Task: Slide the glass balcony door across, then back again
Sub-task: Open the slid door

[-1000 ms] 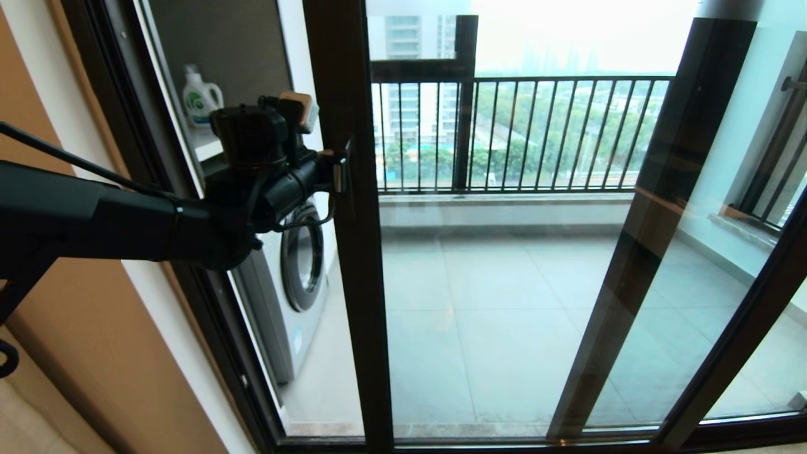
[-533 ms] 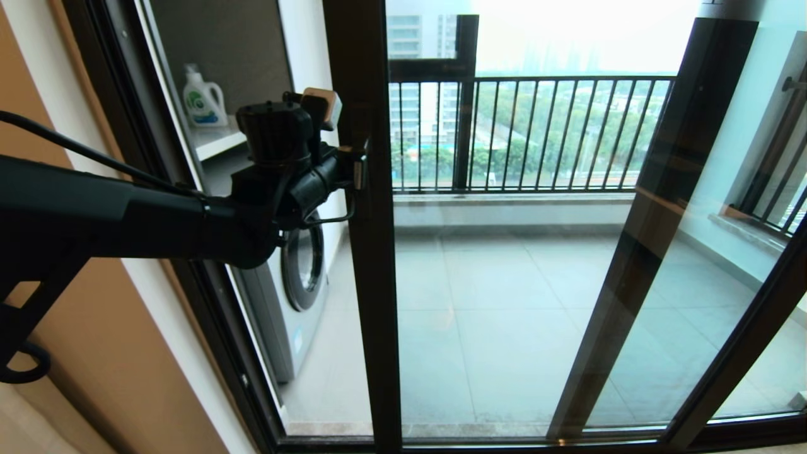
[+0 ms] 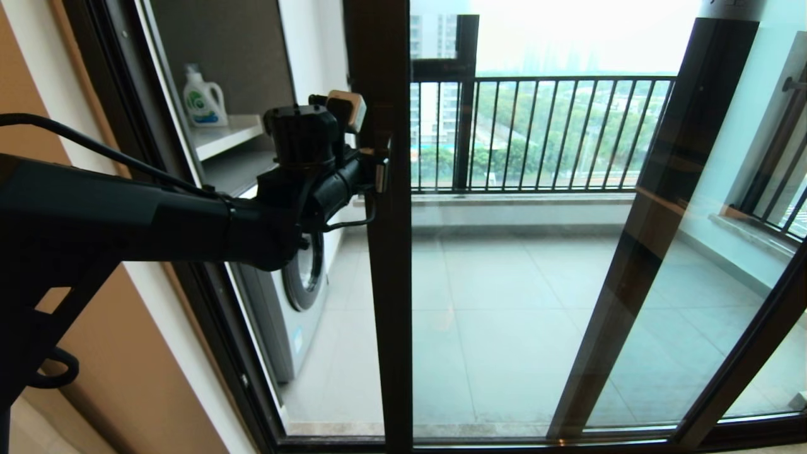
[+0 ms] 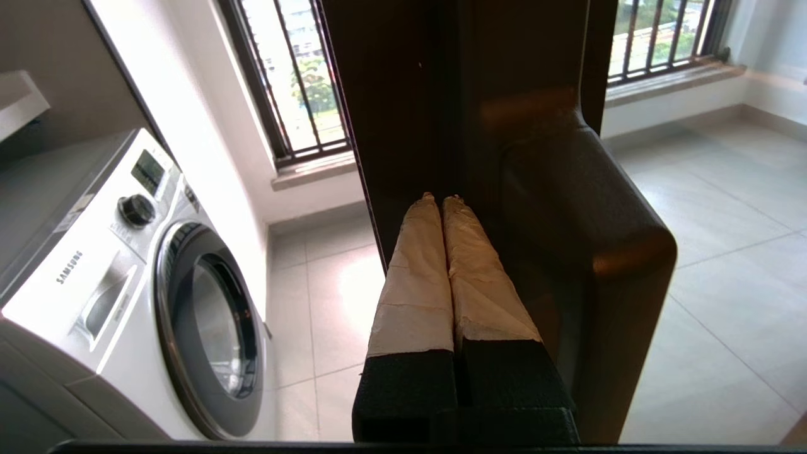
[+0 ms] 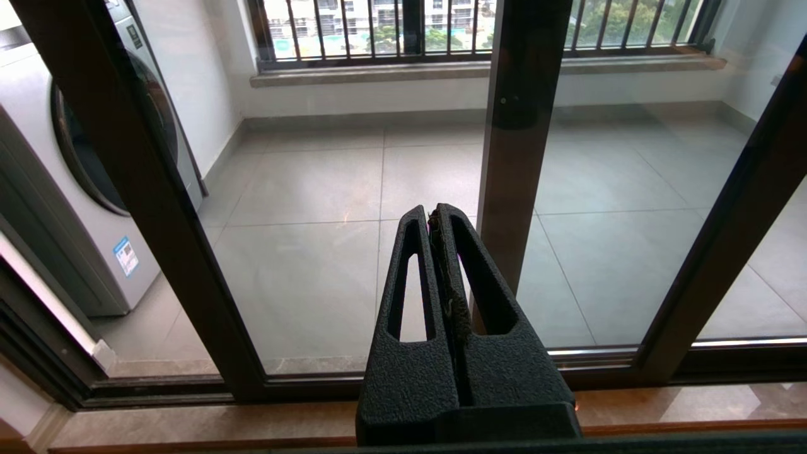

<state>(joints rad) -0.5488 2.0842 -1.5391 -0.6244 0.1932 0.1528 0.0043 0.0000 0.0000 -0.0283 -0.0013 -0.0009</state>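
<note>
The glass balcony door (image 3: 504,296) is a tall clear pane in a dark frame, and its left upright (image 3: 391,284) stands near the middle of the head view. My left gripper (image 3: 380,176) is shut with nothing held. Its taped fingertips (image 4: 435,214) press against the upright (image 4: 410,94), right beside the dark pull handle (image 4: 586,252). My right gripper (image 5: 434,211) is shut and empty, parked low in front of the glass; the door's upright (image 5: 145,221) is off to its side. It is out of the head view.
A gap stands open between the fixed jamb (image 3: 126,126) and the door's upright. Through it I see a white washing machine (image 3: 296,296), a shelf (image 3: 224,135) and a detergent bottle (image 3: 203,98). A black-barred railing (image 3: 536,132) closes the tiled balcony. An orange-brown wall (image 3: 94,353) is at left.
The door's left upright has slid to the right, widening the gap by the washing machine. My left arm has travelled right with it, fingertips staying on the upright.
</note>
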